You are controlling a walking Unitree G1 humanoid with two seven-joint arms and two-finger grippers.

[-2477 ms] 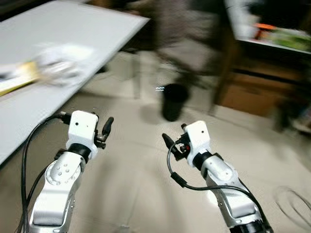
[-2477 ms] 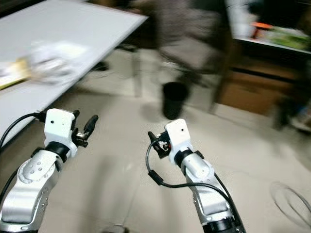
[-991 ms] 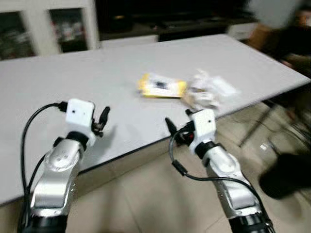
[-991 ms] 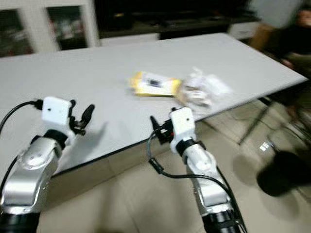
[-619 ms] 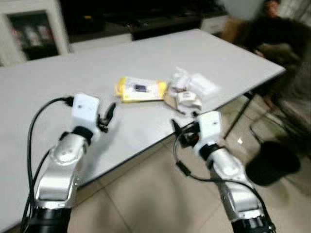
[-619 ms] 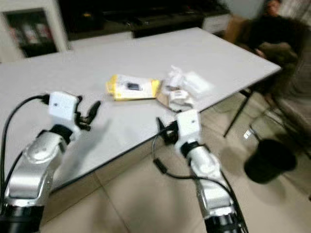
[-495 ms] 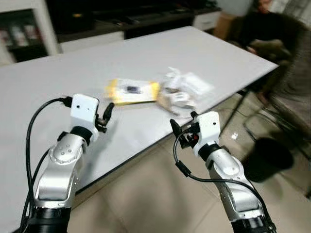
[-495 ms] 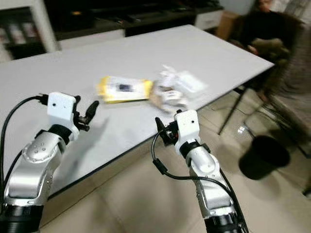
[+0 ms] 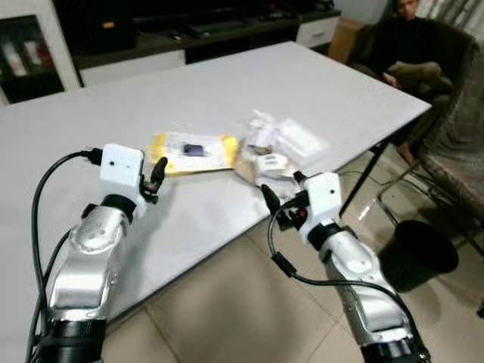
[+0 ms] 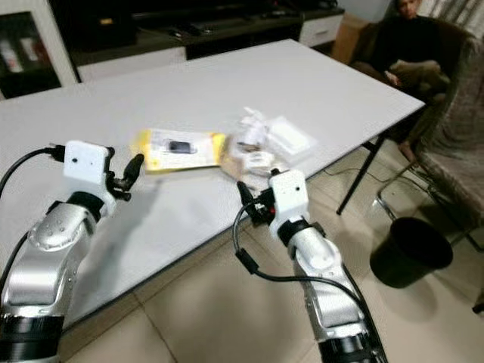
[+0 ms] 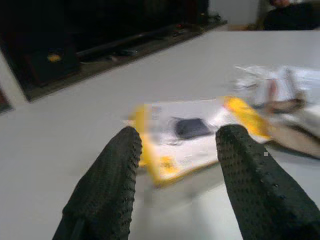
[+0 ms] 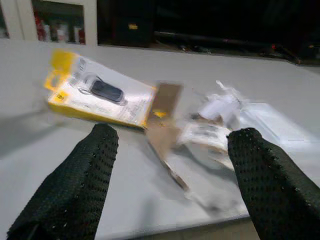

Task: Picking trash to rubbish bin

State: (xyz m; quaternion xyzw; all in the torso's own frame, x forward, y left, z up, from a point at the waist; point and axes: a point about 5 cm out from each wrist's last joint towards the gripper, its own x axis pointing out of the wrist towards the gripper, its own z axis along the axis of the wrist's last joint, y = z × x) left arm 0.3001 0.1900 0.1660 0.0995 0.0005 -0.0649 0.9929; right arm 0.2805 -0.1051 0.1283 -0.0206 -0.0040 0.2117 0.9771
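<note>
Both pincers (image 9: 157, 175) (image 10: 253, 203) are spread and empty; the left one has neared the flat yellow packet (image 9: 189, 152), the right one the heap of wrappers beside it.

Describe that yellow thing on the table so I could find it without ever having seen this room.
Start at the big white table and look to its near edge, just ahead of the robot's two arms. The yellow packet lies flat there, beside a heap of crumpled white wrappers. It is the only brightly coloured piece: a flat card with a yellow border and a small dark item on its white middle.
</note>
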